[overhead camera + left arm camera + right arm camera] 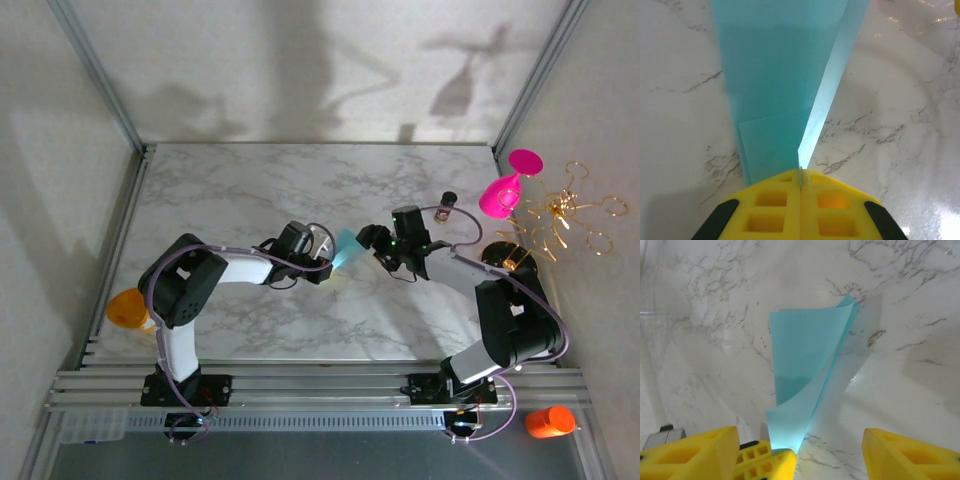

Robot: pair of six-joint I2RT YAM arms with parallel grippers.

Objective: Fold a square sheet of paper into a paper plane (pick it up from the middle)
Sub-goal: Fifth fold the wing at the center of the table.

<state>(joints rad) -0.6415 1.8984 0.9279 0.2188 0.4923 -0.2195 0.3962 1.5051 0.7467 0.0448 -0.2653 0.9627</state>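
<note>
Square sheet of paper (347, 250), teal and doubled over rather than flat, is held above the middle of the table (250, 190), between the two gripper heads. In the left wrist view the sheet is narrow at the pinch and widens away from the fingers. Its long axis runs straight out from the left gripper (801, 176), with one lit fold edge standing beside the flat layer. In the right wrist view the sheet rises from the pinch with its far corner curled and its layers parted. In the top view the axis lies roughly on the line between the grippers, free end toward the right arm. Whether the far edge touches the marble cannot be told. The left jaws are pressed together, nipping the narrow end between yellow pads. The right gripper (800, 437) has its jaws spread, one finger on each side of the sheet, gripping nothing. The left gripper's yellow tips sit low between them. Risks, as judged:
1. If the right jaws close this low, they may clamp the left fingertips instead of the paper.
2. The parted layers may be caught unevenly, setting a crooked crease.
3. The pinch is small, so a sideways tug could slip or tear the thin sheet.
4. The curled free end may buckle if it is pushed down.
</note>
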